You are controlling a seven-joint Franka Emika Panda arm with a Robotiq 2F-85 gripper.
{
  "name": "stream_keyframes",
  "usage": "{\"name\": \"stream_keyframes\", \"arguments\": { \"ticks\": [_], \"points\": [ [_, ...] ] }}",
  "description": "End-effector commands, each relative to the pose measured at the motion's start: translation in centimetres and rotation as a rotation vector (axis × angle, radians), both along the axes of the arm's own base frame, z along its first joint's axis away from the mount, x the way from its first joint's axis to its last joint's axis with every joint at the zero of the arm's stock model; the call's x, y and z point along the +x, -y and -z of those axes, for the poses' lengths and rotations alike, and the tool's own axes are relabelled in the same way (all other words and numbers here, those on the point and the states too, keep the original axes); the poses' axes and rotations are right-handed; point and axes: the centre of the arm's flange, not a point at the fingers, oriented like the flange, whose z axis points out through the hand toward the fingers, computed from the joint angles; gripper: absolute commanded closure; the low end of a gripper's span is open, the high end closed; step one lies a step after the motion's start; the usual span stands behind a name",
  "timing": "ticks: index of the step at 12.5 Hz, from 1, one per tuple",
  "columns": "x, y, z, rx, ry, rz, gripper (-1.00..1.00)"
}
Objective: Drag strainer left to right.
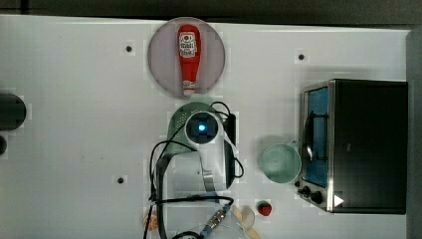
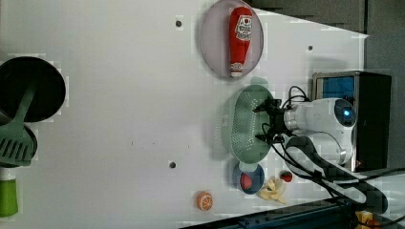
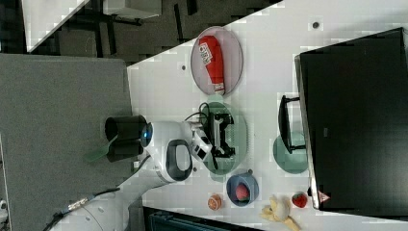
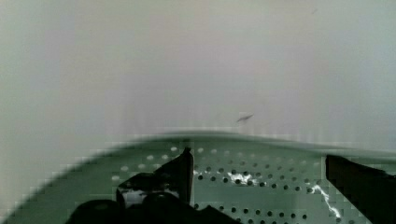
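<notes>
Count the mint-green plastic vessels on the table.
2: the oval strainer beneath the tool, just below the ketchup plate in the left view; the round cup beside the toaster oven.

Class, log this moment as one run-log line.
phase: reaching | end effector: open, over strainer basin | strainer: beside ketchup plate, not yet dragged

One strainer [image 2: 246, 124], one cup [image 1: 280, 163], one plate [image 1: 164, 55] with one ketchup bottle [image 1: 189, 57], one oven [image 1: 366, 144], one blue bowl [image 3: 242, 188], two strawberries [image 3: 299, 199], one orange half [image 2: 205, 201], one spatula [image 2: 16, 138], one gripper [image 2: 262, 123].
</notes>
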Motion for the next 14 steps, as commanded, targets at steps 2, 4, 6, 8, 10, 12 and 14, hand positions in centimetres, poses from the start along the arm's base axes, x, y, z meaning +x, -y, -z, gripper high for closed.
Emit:
{"name": "stream_keyframes", "arguments": {
  "ticks": [2, 4, 6, 8, 10, 12, 14],
  "points": [
    [0.8, 3.9, -0.7, -0.014, 0.015, -0.034, -1.0],
    [0.8, 4.6, -0.7, -0.016, 0.012, -0.042, -1.0],
    [0.9, 4.4, -0.9, -0.014, 0.016, -0.044, -1.0],
    [1.3, 3.4, -2.1, -0.005, 0.039, -0.067, -1.0],
    [2.2, 1.2, -6.0, 0.016, 0.086, -0.197, -1.0],
    [2.7, 0.4, -11.9, 0.023, 0.112, -0.308, -1.0],
    [2.6, 0.9, -19.1, 0.023, 0.091, -0.407, -1.0]
  ]
}}
